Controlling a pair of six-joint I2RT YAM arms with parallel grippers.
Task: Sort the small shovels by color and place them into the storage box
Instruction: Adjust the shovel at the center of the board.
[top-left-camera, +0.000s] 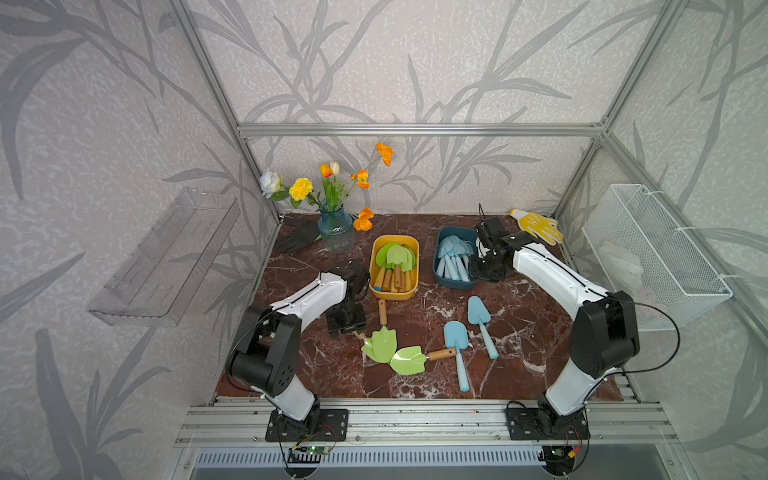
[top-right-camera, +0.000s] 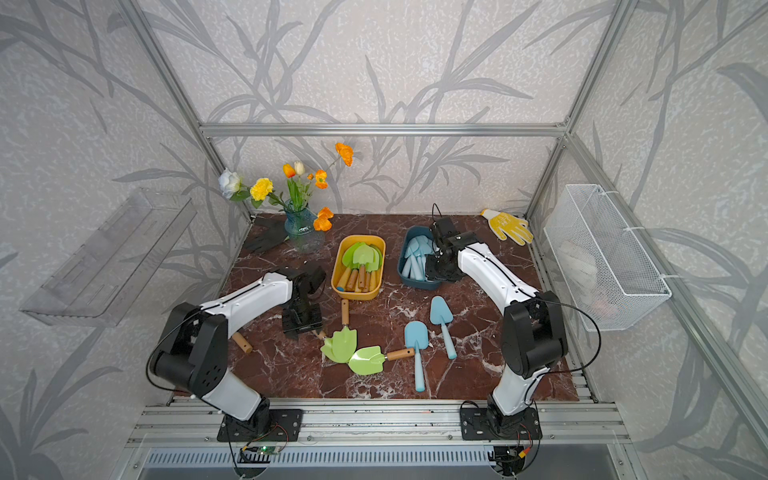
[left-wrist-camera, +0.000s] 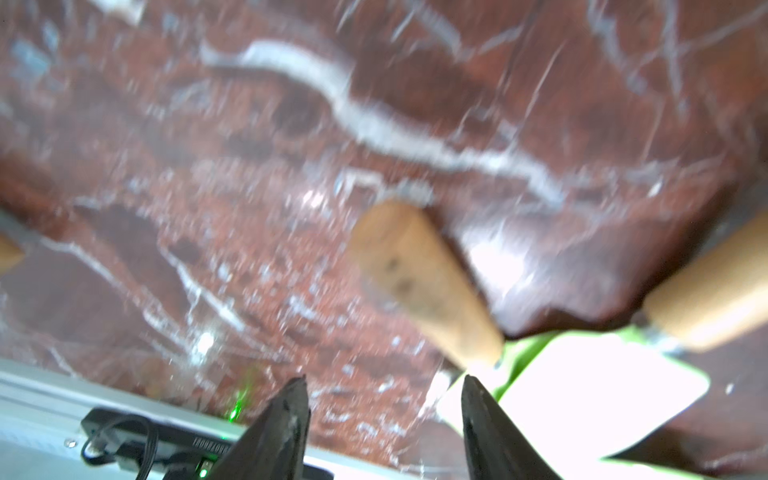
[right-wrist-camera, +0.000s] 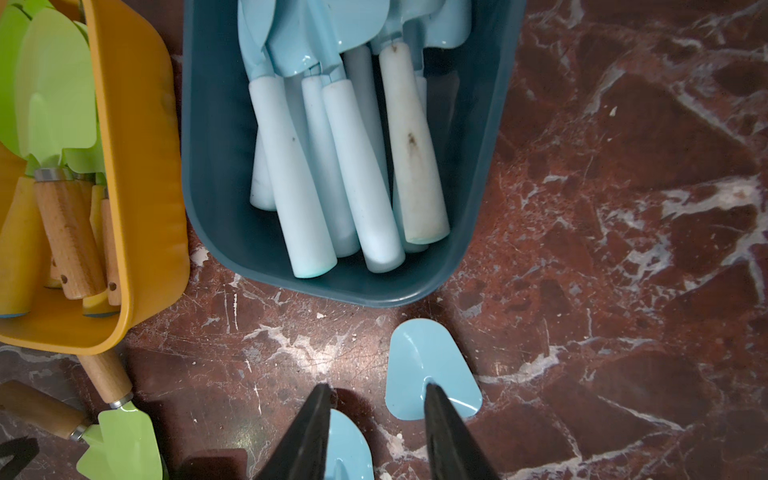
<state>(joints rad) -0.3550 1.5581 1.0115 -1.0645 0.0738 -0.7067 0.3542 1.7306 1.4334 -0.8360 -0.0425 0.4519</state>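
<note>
Loose on the marble lie green-bladed shovels (top-left-camera: 380, 345) (top-left-camera: 409, 360) with wooden handles and two pale blue shovels (top-left-camera: 456, 336) (top-left-camera: 478, 311). The yellow storage box (top-left-camera: 395, 237) holds several green ones; the dark blue box (top-left-camera: 439, 249) holds several blue ones. My left gripper (top-left-camera: 347, 328) hangs low beside the green pile, open, with a wooden handle (left-wrist-camera: 424, 282) just past its fingertips and nothing between them. My right gripper (right-wrist-camera: 377, 388) hovers over the blue box's near end, open and empty; blue blades (right-wrist-camera: 432, 370) show on the table below it.
A blue vase of flowers (top-left-camera: 336, 232) and a black glove (top-left-camera: 299, 237) sit at the back left, a yellow glove (top-left-camera: 538, 226) at the back right. A wire basket (top-left-camera: 648, 257) and a clear shelf (top-left-camera: 166, 257) hang on the side walls. Another wooden handle (top-right-camera: 242, 343) pokes out under my left arm.
</note>
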